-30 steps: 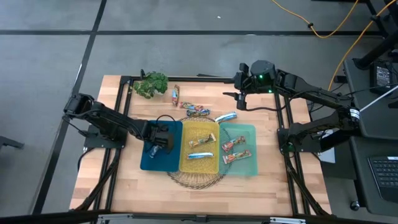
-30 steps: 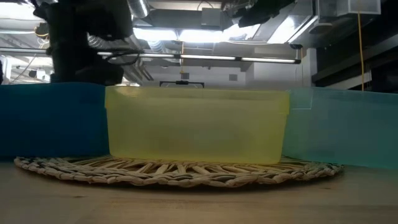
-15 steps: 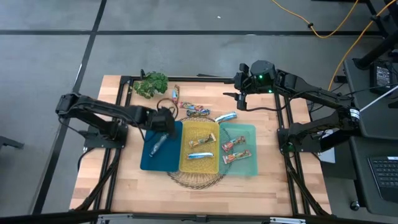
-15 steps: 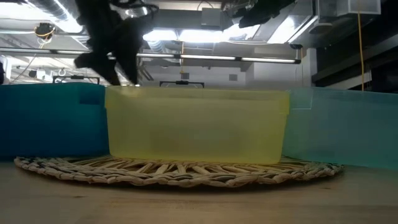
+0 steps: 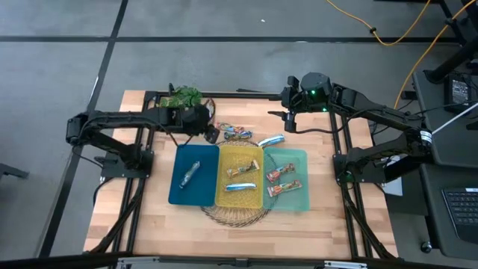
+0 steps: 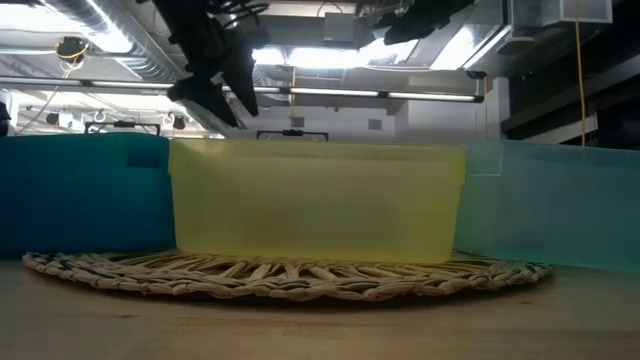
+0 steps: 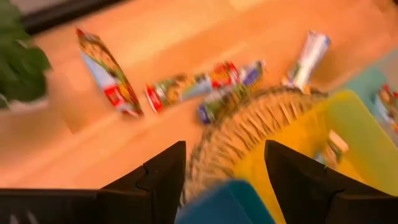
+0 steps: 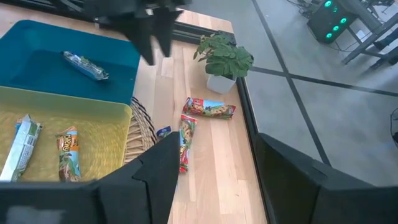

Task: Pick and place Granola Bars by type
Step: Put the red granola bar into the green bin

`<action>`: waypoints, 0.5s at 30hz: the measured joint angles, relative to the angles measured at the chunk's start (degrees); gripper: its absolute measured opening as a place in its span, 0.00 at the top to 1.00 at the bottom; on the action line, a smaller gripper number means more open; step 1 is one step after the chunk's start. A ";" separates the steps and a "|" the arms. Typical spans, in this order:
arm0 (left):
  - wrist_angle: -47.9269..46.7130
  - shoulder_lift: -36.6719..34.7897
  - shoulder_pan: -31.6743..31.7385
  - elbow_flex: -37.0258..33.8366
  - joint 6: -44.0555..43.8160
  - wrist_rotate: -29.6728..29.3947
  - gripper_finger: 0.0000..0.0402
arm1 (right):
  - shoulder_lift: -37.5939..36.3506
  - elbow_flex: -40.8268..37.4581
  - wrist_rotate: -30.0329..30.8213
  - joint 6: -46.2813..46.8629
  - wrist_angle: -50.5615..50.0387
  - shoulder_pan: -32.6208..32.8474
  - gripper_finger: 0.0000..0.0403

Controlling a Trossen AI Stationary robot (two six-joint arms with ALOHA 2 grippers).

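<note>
Sorting looks about two-thirds done. Nearest the bottom of the high view, the woven mat (image 5: 237, 214) sits under three bins in a row: blue bin (image 5: 178, 196) at left with one blue-white bar (image 5: 188, 173), yellow bin (image 5: 222, 200) in the middle with two bars, teal bin (image 5: 302, 203) at right with two red-orange bars (image 5: 283, 181).

Above the bins, toward frame centre, the unsorted bars lie on the table (image 5: 149, 228): a small cluster (image 5: 236, 134) just above the yellow bin, a blue-white bar (image 5: 272, 140) at the teal bin's upper left corner, and one more bar (image 5: 212, 113) beside the plant (image 5: 181, 100).

The left gripper (image 5: 210, 134) hangs over the blue bin's upper right corner, just left of the cluster, jaws apart and empty. The right gripper (image 5: 287, 118) waits in the upper middle of the frame, fingers apart, nothing between them.

Risks, my read:
- cluster bars touch or overlap, so a pinch could take two, or drag a neighbour along
- shiny wrappers may slip out of a shallow grip
- the cluster sits at the mat edge and bin rim; a low approach could clip the rim and shift the bins
- mixed colours in the cluster make a wrong-bin drop easy
</note>
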 joint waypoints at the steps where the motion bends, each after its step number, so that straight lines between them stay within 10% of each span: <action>1: 0.45 0.00 1.22 0.00 1.13 0.23 0.48 | 0.02 0.00 0.00 0.04 0.02 0.00 0.48; 15: 1.08 7.51 13.81 0.00 15.52 9.49 0.50 | 0.07 -6.33 0.13 4.93 8.75 -0.04 0.48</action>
